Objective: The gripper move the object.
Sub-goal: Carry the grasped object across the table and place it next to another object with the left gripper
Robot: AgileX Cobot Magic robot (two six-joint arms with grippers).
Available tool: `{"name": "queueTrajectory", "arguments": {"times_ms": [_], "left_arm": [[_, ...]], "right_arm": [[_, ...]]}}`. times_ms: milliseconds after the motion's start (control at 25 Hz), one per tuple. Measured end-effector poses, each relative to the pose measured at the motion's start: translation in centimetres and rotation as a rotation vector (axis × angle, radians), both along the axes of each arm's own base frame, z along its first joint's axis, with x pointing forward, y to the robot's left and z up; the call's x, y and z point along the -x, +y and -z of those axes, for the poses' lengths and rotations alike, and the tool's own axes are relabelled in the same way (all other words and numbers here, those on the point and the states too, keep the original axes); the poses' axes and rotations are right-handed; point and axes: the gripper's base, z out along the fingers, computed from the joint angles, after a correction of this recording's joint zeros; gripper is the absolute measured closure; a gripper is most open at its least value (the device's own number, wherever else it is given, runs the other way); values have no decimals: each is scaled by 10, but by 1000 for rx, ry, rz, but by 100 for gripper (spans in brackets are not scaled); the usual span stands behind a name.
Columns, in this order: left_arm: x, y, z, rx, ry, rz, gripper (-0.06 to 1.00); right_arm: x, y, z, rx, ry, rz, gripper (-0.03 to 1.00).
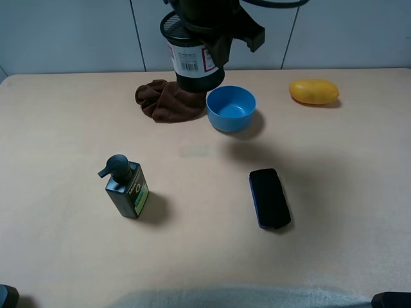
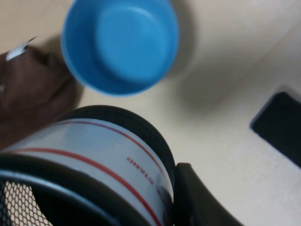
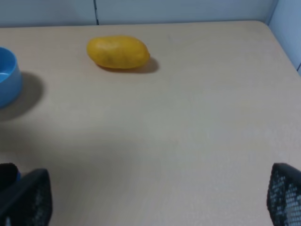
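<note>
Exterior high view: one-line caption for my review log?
Left gripper holds the round black wire-mesh pen cup aloft near a crumpled brown cloth and round blue bowl.

Up at the top middle, the pen cup point(image 1: 194, 64) is black wire mesh with a white label, black barcode stripes and red print. The bowl point(image 1: 231, 108) just below it is bright blue. The cloth point(image 1: 162, 100) left of the bowl is brown. The lump point(image 1: 313, 91) at upper right is yellow. The pump bottle point(image 1: 126, 188) at lower left is dark green with a lighter green label. The flat case point(image 1: 269, 197) at lower right is black. The tabletop point(image 1: 58, 141) is pale tan.
</note>
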Motion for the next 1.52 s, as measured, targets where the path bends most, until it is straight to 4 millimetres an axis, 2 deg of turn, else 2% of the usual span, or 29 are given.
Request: {"name": "queueTrajectory", "arguments": {"times_ms": [280,880,1520], "left_arm": [[8,-35,13,1,3,65,82],[38,-93,41,72,14,181,82],[65,-136,80,126,-2,289,82]], "right_arm": [[0,0,0,0,0,0,27],[0,0,0,0,-1,0,27],[0,0,0,0,-1,0,27]]}}
